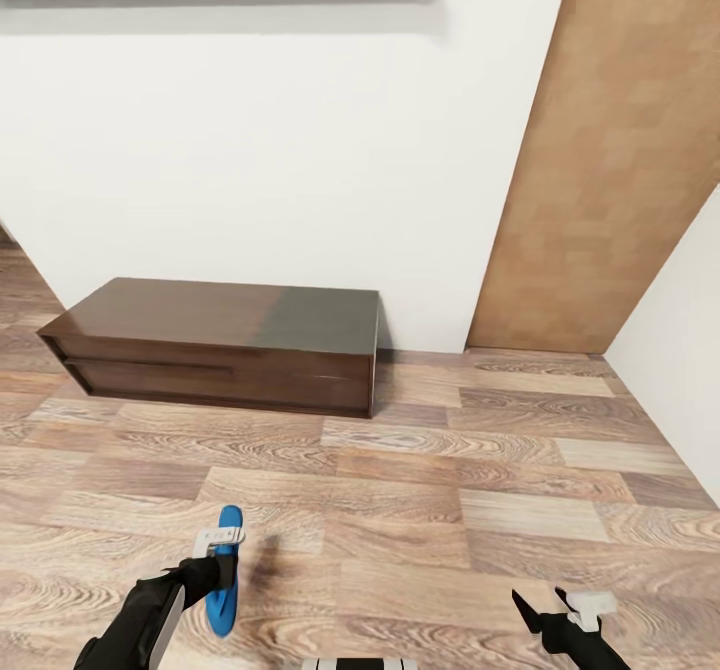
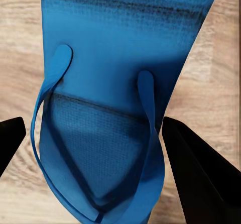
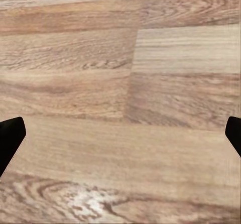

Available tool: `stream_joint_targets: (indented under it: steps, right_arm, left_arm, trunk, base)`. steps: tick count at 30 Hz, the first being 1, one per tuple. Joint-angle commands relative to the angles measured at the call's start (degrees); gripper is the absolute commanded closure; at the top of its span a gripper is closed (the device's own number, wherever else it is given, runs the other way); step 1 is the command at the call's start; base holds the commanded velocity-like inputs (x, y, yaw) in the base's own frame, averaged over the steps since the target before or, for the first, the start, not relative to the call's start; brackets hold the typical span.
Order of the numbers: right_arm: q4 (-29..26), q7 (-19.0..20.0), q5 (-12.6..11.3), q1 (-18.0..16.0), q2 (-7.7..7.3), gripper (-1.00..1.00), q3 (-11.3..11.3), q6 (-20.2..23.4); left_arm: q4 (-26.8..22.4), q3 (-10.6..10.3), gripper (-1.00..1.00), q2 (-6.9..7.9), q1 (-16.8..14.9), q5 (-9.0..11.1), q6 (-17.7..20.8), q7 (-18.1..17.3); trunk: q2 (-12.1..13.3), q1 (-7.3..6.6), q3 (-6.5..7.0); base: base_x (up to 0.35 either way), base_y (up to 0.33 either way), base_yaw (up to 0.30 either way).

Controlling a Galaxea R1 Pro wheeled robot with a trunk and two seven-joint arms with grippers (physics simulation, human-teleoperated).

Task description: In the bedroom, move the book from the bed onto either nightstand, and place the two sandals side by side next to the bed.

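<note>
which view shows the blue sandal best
The left wrist view: the sandal shows close up, straps and sole clear, between the left hand's fingers. The head view shows it small and edge-on.

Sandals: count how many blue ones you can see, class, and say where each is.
1. The sandal is held in the left gripper above the floor. The second may be out of frame.

Light wood-plank floor [image 1: 480,490] with a long dark brown cabinet [image 1: 225,345] against the white wall [image 1: 280,150].

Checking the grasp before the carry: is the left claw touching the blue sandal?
Yes. The left wrist view shows the sandal between the dark fingers; in the head view the left claw overlaps it.
</note>
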Motion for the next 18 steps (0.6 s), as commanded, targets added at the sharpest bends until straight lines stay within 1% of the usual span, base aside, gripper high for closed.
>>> stream_joint_targets:
  steps: [1, 18]
  right_arm:
    - [0.1, 0.6, -0.3, 0.0, 0.01, -1.0, -0.3, 0.1]
    - [0.1, 0.6, -0.3, 0.0, 0.01, -1.0, -0.2, 0.1]
  left_arm:
    - [-0.1, 0.3, 1.0, -0.05, 0.0, -0.7, 0.2, -0.5]
    - [-0.1, 0.3, 1.0, -0.04, 0.0, -0.7, 0.2, -0.5]
  trunk:
    - [0.0, -0.03, 0.18]
    - [0.2, -0.47, 3.95]
  base:
    - [0.0, 0.0, 0.0]
    - [0.0, 0.0, 0.0]
